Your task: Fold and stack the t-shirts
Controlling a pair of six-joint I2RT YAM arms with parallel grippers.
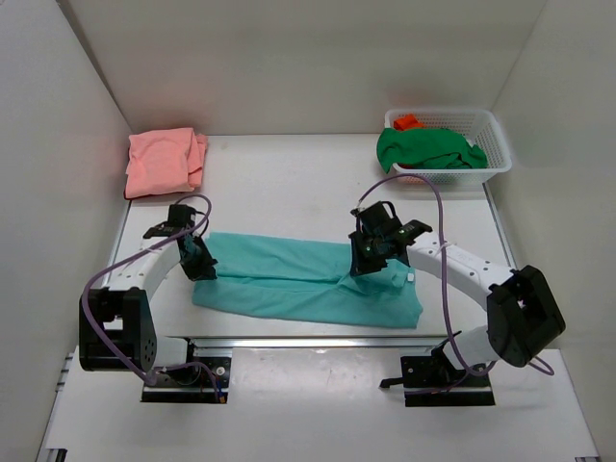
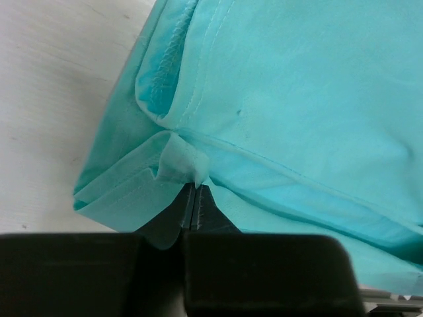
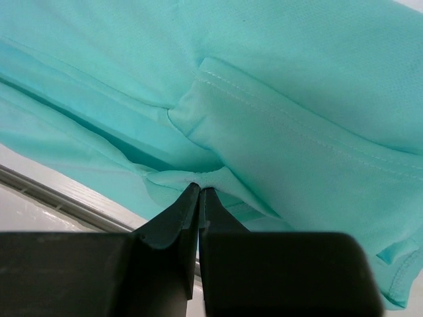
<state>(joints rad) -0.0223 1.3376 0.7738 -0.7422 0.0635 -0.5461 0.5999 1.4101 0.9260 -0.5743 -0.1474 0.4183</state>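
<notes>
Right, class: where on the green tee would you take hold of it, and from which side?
Grip the bunched fold of the green tee where it spills over the near rim of the basket, coming down from above on the near side. That part seems to sit proud of the mesh, so a pincer could likely close on cloth alone; the rest lies lower, inside the walls.
</notes>
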